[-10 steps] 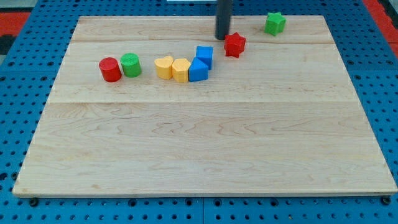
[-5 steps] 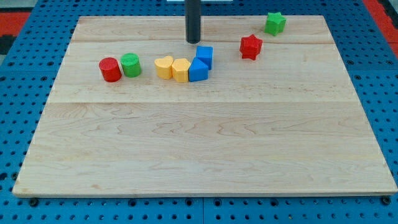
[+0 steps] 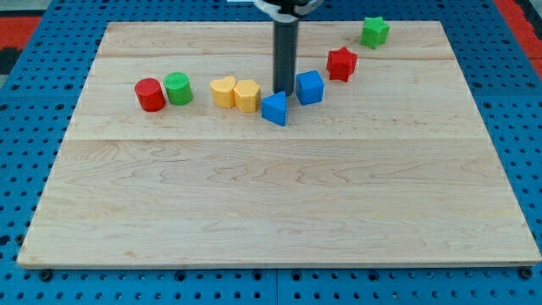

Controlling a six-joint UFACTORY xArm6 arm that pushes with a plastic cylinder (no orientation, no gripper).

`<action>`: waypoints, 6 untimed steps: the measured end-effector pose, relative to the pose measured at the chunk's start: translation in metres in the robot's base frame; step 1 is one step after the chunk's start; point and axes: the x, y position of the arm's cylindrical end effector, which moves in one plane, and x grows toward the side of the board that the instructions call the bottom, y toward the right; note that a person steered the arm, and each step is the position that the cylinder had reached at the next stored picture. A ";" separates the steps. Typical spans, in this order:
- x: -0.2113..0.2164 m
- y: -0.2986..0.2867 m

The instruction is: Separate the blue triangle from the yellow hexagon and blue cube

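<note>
The blue triangle lies near the board's upper middle, just right of the yellow hexagon and about touching it. The blue cube sits up and to the right of the triangle, a small gap apart. My tip is down between them, right above the triangle and left of the cube. A yellow heart-like block touches the hexagon's left side.
A red cylinder and green cylinder sit together at the view's left. A red star lies right of the blue cube. A green star is near the top right edge of the wooden board.
My tip moved toward the camera and right into the blue pair. The blue cube slid to the right, away from the triangle; the triangle shifted slightly down and right. The red star moved right earlier.
</note>
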 end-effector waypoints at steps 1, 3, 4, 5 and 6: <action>0.012 0.007; 0.033 -0.008; 0.033 0.007; 0.033 0.057; 0.037 0.085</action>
